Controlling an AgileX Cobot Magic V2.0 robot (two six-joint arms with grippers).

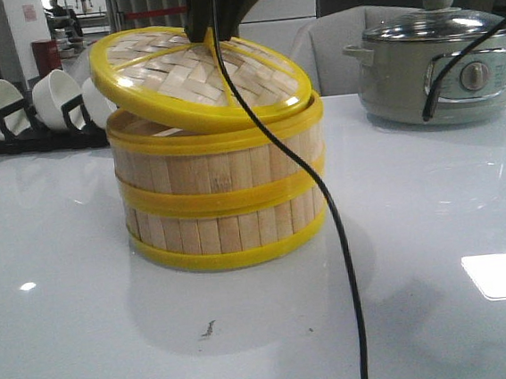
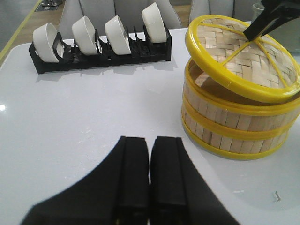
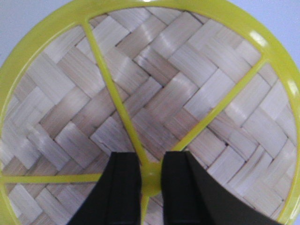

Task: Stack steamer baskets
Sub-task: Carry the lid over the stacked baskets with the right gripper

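Two steamer baskets stand stacked at the table's middle, the upper basket on the lower basket; the stack also shows in the left wrist view. A woven bamboo lid with a yellow rim lies tilted on top, its right edge on the upper rim and its left side lifted. My right gripper is shut on the lid's yellow centre knob from above. My left gripper is shut on nothing, over bare table to the left of the stack.
A black rack of white bowls stands at the back left. A grey electric pot sits at the back right. A black cable hangs in front of the stack down to the near edge.
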